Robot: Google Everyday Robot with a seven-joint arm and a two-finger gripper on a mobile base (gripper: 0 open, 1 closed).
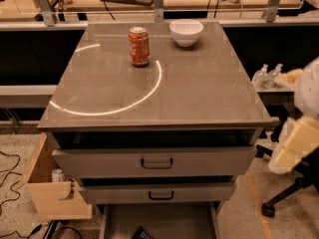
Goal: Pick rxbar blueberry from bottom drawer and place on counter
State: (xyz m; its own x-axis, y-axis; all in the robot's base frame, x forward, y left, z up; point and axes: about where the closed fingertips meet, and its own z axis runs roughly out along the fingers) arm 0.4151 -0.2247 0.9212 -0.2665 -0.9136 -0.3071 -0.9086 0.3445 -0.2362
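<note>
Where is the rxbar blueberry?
The rxbar blueberry lies in the bottom drawer, at the lower edge below both drawer fronts; the gripper hangs far right, beside the counter.

The robot's arm [310,86] showed only at the far right edge of the view, as a pale, rounded white mass at mid-height, cut off by the frame. Below it hung a cream-coloured, blocky part, taken here for the hand [295,144], tilted so that its lower end pointed down and to the left. It hung in the air, held nothing and touched nothing. The rest of the arm lay outside the view.
</note>
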